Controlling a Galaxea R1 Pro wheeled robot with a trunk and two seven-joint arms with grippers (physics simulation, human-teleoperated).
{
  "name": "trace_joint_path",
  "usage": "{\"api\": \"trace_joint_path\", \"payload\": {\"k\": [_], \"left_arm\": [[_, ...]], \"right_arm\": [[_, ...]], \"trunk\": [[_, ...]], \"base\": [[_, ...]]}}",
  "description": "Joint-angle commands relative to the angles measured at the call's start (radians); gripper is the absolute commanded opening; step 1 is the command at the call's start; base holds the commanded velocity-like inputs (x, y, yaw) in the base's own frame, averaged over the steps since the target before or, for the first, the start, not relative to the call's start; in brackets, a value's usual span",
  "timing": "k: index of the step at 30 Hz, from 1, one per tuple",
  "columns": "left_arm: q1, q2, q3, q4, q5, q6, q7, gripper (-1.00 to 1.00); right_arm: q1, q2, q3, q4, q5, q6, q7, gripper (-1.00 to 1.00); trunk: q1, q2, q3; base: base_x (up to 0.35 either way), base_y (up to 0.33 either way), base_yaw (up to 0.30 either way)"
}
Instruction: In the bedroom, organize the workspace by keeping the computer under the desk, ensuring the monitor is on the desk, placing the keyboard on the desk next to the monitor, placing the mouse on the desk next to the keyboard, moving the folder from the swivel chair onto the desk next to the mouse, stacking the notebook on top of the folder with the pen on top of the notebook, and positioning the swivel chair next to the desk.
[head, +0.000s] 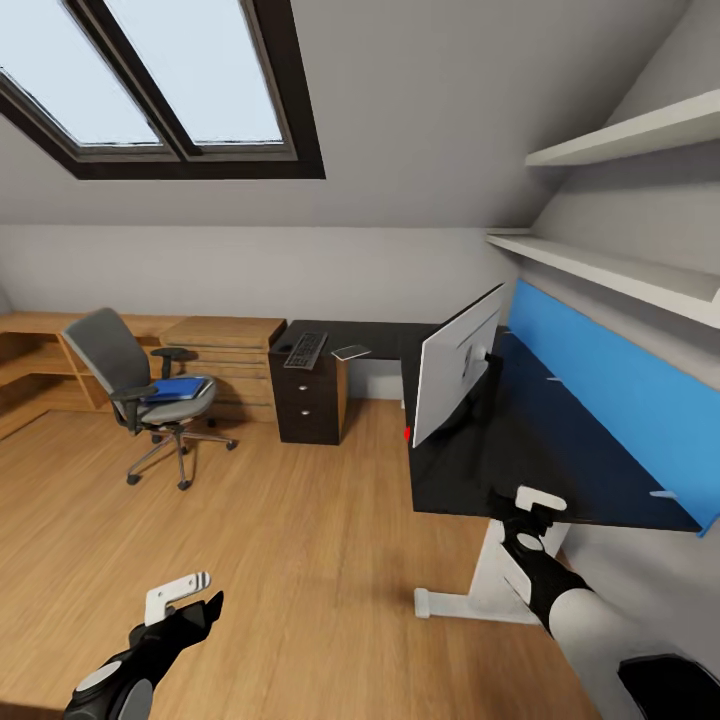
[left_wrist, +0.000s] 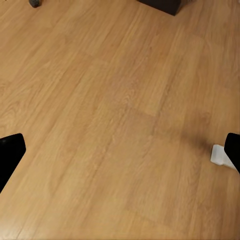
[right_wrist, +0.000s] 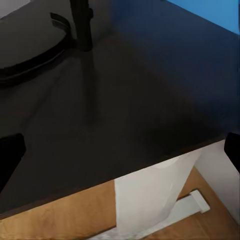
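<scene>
The black-topped desk (head: 540, 450) runs along the right wall and turns toward a black drawer unit (head: 305, 400). The monitor (head: 455, 365) stands on it, white back toward me; its round base (right_wrist: 30, 50) is in the right wrist view. The keyboard (head: 305, 349) and a thin grey notebook (head: 350, 352) lie on the far wing. At the left, the blue folder (head: 178, 388) rests on the seat of the swivel chair (head: 115, 360). My right gripper (head: 525, 505) hangs open over the desk's near edge (right_wrist: 125, 110). My left gripper (head: 185, 600) is open above bare floor (left_wrist: 120, 110).
Light-wood cabinets (head: 225, 350) line the back wall behind the chair. A blue panel (head: 600, 370) backs the desk, with white shelves (head: 620, 275) above. The desk's white leg (head: 490, 580) stands on the wood floor (head: 300, 540), which stretches wide between me and the chair. A small red speck (head: 406, 434) sits at the desk's left edge.
</scene>
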Motion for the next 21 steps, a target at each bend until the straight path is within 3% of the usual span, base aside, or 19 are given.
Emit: {"api": "trace_joint_path", "payload": {"k": [1, 3, 10, 15, 20, 21], "left_arm": [[0.000, 0.000, -0.001, -0.002, 0.011, 0.003, 0.008, 1.00], [0.000, -0.001, -0.003, -0.002, 0.011, 0.003, 0.006, 1.00], [0.000, -0.002, -0.005, -0.003, 0.011, 0.002, 0.002, 1.00], [0.000, -0.003, -0.008, -0.001, 0.011, 0.002, 0.001, 1.00], [0.000, -0.003, -0.022, 0.003, 0.011, 0.003, 0.002, 1.00], [0.000, -0.003, -0.049, 0.004, 0.010, 0.003, 0.008, 1.00]], "right_arm": [[-0.009, -0.008, 0.007, 0.023, -0.017, -0.004, 0.009, 1.00], [-0.032, -0.022, 0.002, 0.063, -0.032, -0.004, 0.039, 1.00], [-0.055, -0.034, 0.004, 0.103, -0.035, -0.006, 0.093, 1.00], [-0.059, -0.041, 0.004, 0.110, -0.034, -0.014, 0.147, 1.00], [-0.060, -0.056, 0.001, 0.102, -0.034, -0.019, 0.160, 1.00], [-0.063, -0.058, 0.000, 0.098, -0.034, -0.017, 0.156, 1.00]], "trunk": [[0.000, -0.001, -0.001], [0.000, -0.001, -0.001], [0.000, -0.001, -0.001], [0.000, -0.001, -0.001], [0.000, -0.001, -0.001], [0.000, -0.001, -0.001]], "base": [[0.000, 0.000, 0.000], [0.000, 0.000, 0.000], [0.042, -0.003, 0.000], [0.231, -0.061, 0.000], [0.295, -0.133, 0.000], [0.272, -0.217, 0.000]]}}
